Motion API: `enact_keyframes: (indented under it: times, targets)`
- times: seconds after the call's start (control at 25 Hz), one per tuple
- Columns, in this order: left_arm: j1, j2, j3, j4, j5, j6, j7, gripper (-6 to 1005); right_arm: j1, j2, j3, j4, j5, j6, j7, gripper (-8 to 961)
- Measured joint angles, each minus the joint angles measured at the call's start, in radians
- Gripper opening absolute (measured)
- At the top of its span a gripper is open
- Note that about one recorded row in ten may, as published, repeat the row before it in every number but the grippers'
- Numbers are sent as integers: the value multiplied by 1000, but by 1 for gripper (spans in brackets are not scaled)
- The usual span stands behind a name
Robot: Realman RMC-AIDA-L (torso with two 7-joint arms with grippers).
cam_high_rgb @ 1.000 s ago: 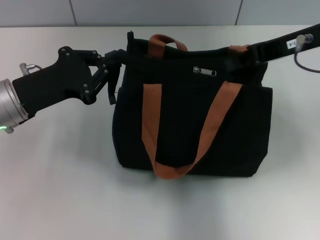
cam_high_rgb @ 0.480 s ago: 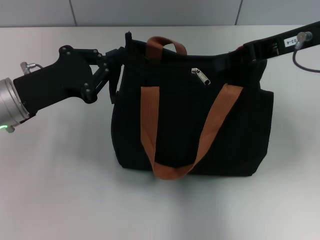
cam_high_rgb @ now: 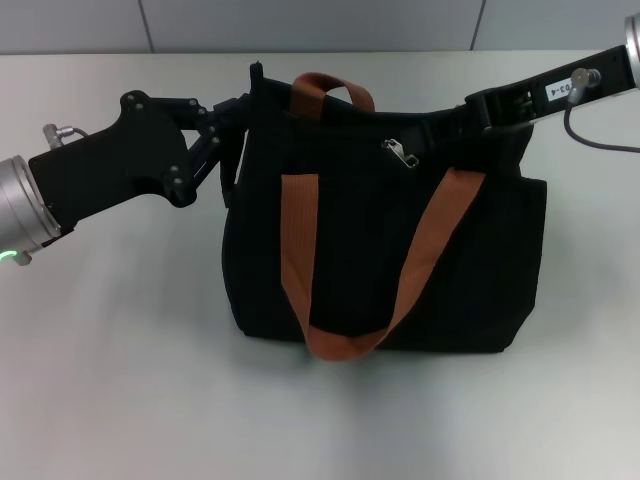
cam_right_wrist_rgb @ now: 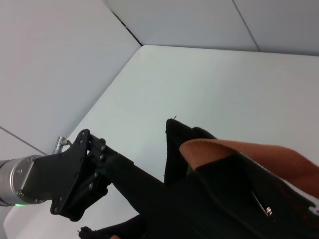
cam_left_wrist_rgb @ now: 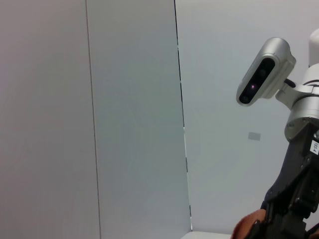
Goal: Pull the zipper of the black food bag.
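Head view: the zipper (cam_high_rgb: 400, 152) sits on the zip track along the top edge of the bag (cam_high_rgb: 385, 260), near the middle, its tab hanging aslant. The bag stands on the white worktop (cam_high_rgb: 120, 360), orange straps (cam_high_rgb: 300, 240) draped over its front. The right pincer (cam_high_rgb: 452, 125) reaches the top edge just beside the zipper; whether it is wide or narrow cannot be told. The left pincer (cam_high_rgb: 240, 115) is clamped on the bag's upper left corner.
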Motion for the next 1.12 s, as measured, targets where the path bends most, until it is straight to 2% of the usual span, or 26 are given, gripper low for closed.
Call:
enact_keyframes:
  times: [0.32,1.12]
  targets:
    - [0,-2,0,-1,1,5,0,23,13,0,-1,31,0,4,0,314]
    - [5,-2,0,-2,1,6,0,23,8,-8,0,-22,29,-55,23,312]
